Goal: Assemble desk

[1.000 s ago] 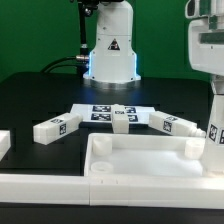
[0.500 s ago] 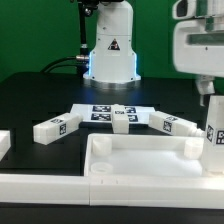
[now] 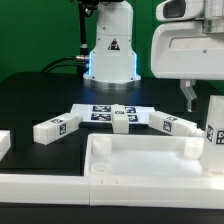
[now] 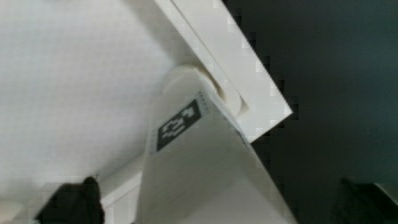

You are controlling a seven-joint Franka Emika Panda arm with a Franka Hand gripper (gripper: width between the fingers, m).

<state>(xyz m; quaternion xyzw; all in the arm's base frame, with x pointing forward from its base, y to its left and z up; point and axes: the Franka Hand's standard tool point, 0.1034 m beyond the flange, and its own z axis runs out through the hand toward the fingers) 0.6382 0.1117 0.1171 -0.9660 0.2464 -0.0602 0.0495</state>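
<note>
The desk panel [image 3: 140, 165] lies flat at the front, raised rim up. One leg [image 3: 214, 120] stands upright at its near corner on the exterior view's right. It shows with its tag in the wrist view [image 4: 185, 125], against the panel's rim [image 4: 222, 55]. My gripper [image 3: 200, 100] hangs open just above this leg, holding nothing. Its dark fingers [image 4: 71, 200] are spread wide on either side of the leg in the wrist view. Three more legs lie on the table: one on the exterior view's left [image 3: 55, 127], one in the middle [image 3: 121, 117], one on its right [image 3: 172, 124].
The marker board [image 3: 100, 112] lies behind the panel, under the lying legs. The white robot pedestal [image 3: 110, 50] stands at the back. Another white part [image 3: 3, 143] shows at the exterior view's left edge.
My gripper has turned almost in place. The upright leg has stayed at the panel's corner.
</note>
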